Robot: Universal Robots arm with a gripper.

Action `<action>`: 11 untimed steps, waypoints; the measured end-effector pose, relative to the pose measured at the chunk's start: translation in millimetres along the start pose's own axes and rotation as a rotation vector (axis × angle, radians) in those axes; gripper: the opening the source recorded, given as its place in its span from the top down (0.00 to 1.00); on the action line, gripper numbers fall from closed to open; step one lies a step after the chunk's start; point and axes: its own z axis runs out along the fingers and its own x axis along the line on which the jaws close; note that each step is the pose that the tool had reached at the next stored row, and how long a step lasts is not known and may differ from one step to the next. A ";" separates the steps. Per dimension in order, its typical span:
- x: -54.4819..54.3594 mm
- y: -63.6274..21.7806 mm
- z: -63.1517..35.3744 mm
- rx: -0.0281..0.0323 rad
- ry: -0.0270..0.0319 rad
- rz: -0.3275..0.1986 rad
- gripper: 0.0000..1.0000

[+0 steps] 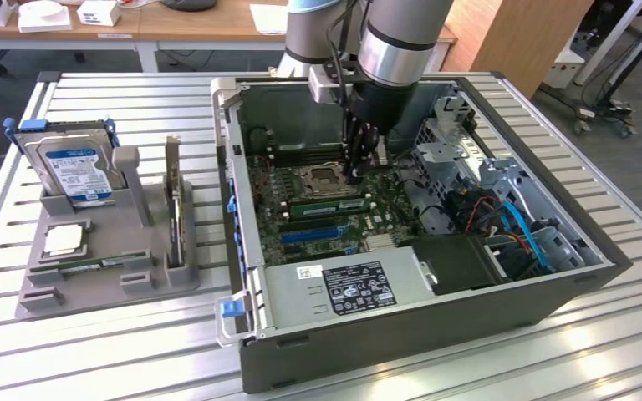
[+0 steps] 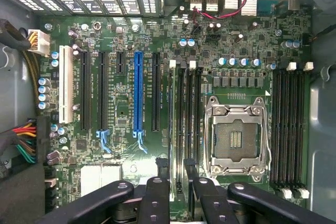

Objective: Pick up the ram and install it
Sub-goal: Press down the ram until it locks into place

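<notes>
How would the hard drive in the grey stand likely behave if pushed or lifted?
The hard drive looks metal-cased, so probably stiff and heavy for its size. Standing on edge in the stand, it might tip if pushed.

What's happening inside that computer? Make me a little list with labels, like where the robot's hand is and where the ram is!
Place: open computer case on a slatted table
Gripper: low inside the case, over the motherboard
Ram: on edge at the slot beside the CPU socket, right by the gripper
Gripped or not: cannot tell
Holder: on the exterior view's left, carrying the hard drive
</notes>
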 end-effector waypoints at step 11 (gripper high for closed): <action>0.0 0.0 0.0 0.0000 0.0000 0.000 0.76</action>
